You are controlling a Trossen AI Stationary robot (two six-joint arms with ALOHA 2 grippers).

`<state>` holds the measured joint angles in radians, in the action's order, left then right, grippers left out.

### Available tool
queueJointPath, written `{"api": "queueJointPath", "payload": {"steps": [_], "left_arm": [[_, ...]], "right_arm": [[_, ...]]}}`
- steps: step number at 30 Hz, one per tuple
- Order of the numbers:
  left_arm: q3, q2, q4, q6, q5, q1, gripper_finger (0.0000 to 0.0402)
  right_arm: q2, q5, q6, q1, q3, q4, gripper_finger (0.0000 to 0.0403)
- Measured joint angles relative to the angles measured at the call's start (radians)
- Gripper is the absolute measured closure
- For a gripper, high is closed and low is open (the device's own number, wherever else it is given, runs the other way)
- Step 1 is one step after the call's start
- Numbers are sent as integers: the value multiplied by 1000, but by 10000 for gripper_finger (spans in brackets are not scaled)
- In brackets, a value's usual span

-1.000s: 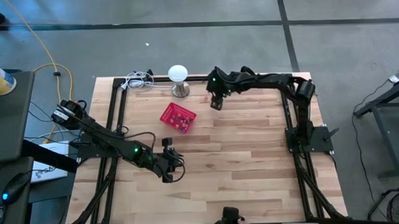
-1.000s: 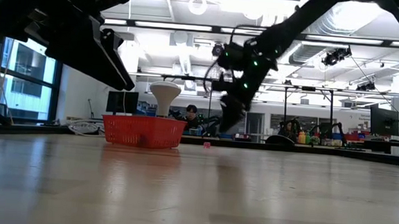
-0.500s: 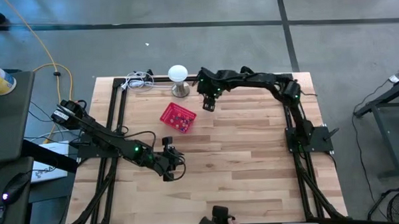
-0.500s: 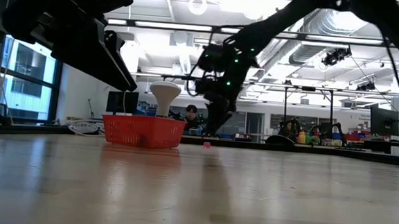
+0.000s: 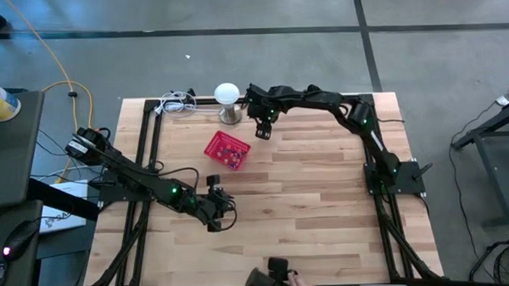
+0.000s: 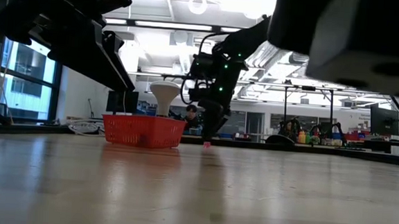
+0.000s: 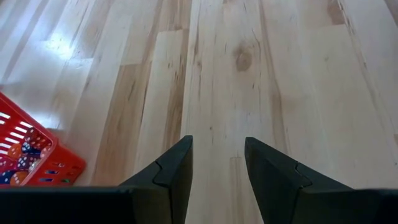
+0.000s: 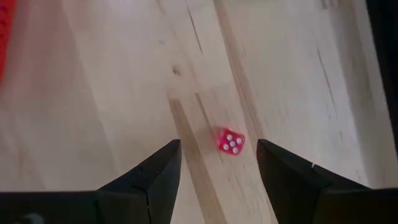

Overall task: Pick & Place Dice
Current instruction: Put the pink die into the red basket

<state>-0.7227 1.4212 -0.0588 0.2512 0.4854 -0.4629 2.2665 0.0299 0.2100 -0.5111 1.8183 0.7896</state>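
Dice, small, assorted colours. Most of the lot sits inside the red basket [image 5: 228, 151], where red, blue and orange ones [image 7: 22, 158] show through the mesh (an exact count cannot be made).

One die [image 8: 230, 142], pinkish red with five white pips up, lies loose on the bare wood of the table [image 5: 324, 200], near the basket on its far side and toward the right arm's half. From table height it shows as a small pink speck [image 6: 206, 144] just beside the basket's right end.

Right gripper [image 8: 217, 163]: fingers spread, nothing between them, hanging above the table with the loose die centred in the gap ahead. Seen from above it [image 5: 263, 129] is near the basket's far corner and close to the white mushroom-shaped lamp [image 5: 226, 94].

Left gripper [image 7: 217, 163]: fingers apart and empty, waiting low over the wood on the near side of the basket, a little way off it.

Status, as judged: largely done. The basket already holds the bulk of the set, and the one loose die visible remains to be grasped, carried the short way over and dropped in. No other stray die shows on the table (a small one could escape notice).
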Motion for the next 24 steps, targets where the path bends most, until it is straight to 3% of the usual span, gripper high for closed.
{"api": "queueJointPath", "payload": {"steps": [9, 24], "left_arm": [[0, 0, -2, -1, 0, 0, 262], [0, 0, -1, -10, 11, 3, 262]], "right_arm": [[0, 56, -25, -14, 2, 31, 202], [0, 55, -67, -19, 123, 102, 202]]}}
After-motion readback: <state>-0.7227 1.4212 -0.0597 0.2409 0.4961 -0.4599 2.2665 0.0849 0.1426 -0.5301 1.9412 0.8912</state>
